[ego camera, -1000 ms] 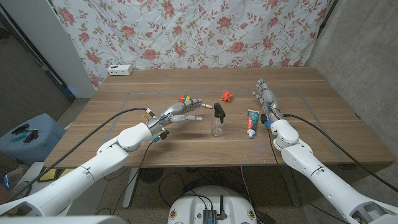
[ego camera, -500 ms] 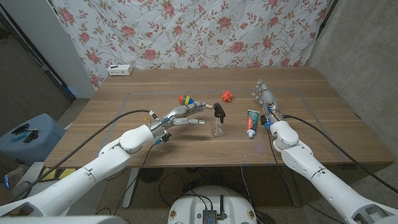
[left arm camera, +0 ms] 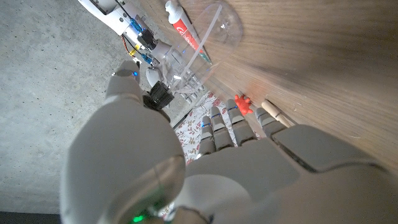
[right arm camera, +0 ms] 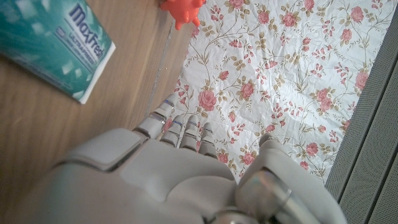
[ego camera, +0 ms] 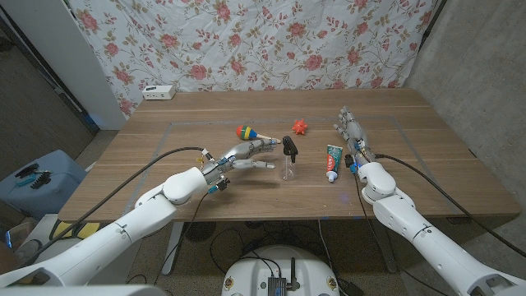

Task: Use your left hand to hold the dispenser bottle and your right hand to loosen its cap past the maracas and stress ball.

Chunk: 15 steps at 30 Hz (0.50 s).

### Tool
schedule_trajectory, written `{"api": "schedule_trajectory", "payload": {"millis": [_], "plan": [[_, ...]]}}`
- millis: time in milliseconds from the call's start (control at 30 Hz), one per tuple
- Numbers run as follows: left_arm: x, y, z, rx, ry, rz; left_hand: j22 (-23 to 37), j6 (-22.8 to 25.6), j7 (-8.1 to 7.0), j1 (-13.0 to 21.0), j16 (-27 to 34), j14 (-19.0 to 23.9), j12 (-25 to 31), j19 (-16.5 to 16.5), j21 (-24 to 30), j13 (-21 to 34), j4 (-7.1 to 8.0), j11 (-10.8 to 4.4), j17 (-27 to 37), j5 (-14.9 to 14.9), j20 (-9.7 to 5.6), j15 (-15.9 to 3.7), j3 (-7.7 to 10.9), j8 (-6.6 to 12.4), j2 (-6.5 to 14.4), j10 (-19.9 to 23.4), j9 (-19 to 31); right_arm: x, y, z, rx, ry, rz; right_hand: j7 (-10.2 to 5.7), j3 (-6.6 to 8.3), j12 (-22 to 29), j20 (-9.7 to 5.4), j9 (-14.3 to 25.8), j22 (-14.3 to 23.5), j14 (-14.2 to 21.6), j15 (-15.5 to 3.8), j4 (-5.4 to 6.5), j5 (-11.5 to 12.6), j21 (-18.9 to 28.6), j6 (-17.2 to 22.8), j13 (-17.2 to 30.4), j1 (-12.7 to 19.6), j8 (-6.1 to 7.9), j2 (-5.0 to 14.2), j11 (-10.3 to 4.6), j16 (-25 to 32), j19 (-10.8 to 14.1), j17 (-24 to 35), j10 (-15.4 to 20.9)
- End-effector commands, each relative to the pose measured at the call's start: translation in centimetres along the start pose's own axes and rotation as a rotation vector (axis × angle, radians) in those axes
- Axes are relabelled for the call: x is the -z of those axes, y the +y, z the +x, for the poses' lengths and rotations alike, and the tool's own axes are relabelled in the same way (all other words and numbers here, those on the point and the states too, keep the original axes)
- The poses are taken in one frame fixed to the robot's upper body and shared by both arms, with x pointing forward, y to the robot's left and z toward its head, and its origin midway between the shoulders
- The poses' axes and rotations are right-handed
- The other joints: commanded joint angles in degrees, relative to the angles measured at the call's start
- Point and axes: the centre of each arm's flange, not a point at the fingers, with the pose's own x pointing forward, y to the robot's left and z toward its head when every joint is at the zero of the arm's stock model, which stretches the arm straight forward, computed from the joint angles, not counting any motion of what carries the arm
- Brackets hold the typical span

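Near the table's (ego camera: 148, 164) middle, the clear dispenser bottle (ego camera: 287, 166) with its black pump cap (ego camera: 289, 146) is standing upright, and your left hand (ego camera: 245, 154) is hovering just beside it, fingers spread, grasping nothing. Whether a fingertip is touching the bottle is unclear. Your right hand (ego camera: 352, 131) is waiting at the table's right side, fingers extended and released, holding nothing. Between bottle and right hand, a toothpaste tube (ego camera: 332, 161) is lying flat. Behind the bottle, the maraca (ego camera: 246, 131) and the orange spiky stress ball (ego camera: 300, 127) are sitting apart.
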Motion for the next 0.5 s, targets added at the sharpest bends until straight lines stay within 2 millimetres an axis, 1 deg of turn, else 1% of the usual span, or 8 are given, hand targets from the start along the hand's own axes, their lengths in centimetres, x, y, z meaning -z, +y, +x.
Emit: {"api": "schedule_trajectory", "payload": {"millis": [33,167,333,500], "plan": [[0.4,-0.8,1.3,0.026,0.010,0.010,0.0,0.6,0.16,0.9,0.2,0.8,0.2,0.2,0.4,0.0,-0.07,-0.10,0.1,0.5,-0.18,-3.96,-0.48,0.29,0.0,0.6,0.2,0.1,-0.4,-0.1,-0.007,0.000,0.003,0.00,0.42,-0.1,-2.77,0.3,0.3,-0.1,-0.76,-0.11,-0.2,0.3,0.2,0.3,0.3,-0.35,0.12,-0.05,0.2,-0.4,0.2,-0.1],[0.5,-1.0,1.7,0.035,0.012,0.006,0.0,0.7,0.19,1.1,0.1,0.9,0.2,0.2,0.4,0.0,-0.08,-0.21,0.1,0.7,-0.21,-3.97,-0.76,0.23,0.1,0.8,0.2,0.0,-0.5,0.0,-0.010,0.000,0.003,0.00,0.43,-0.1,-2.71,0.3,0.3,-0.1,-0.73,-0.11,-0.2,0.3,0.1,0.3,0.3,-0.37,0.11,-0.09,0.2,-0.4,0.2,-0.2],[0.7,-1.2,2.1,0.040,0.017,0.001,0.0,0.9,0.25,1.4,0.0,0.9,0.1,0.2,0.4,0.0,-0.09,0.31,0.1,0.9,-0.21,-3.98,-1.11,0.21,0.1,0.9,0.2,0.1,-0.7,-0.2,-0.008,-0.003,0.002,0.00,0.46,-0.1,-2.62,0.3,0.3,-0.1,-0.62,-0.11,-0.3,0.3,0.1,0.3,0.3,-0.38,0.08,-0.08,0.2,-0.5,0.2,-0.2],[0.9,-1.5,2.6,0.047,0.021,-0.002,0.0,1.0,0.30,1.7,0.0,1.1,0.1,0.3,0.4,0.0,-0.10,0.04,0.1,1.0,-0.18,-3.87,-1.47,0.16,0.1,1.0,0.2,0.2,-1.0,-0.4,-0.007,-0.001,0.004,0.00,0.47,-0.1,-2.49,0.3,0.3,-0.1,-0.62,-0.10,-0.3,0.3,0.1,0.3,0.3,-0.39,0.07,-0.02,0.2,-0.5,0.2,-0.3]]}}
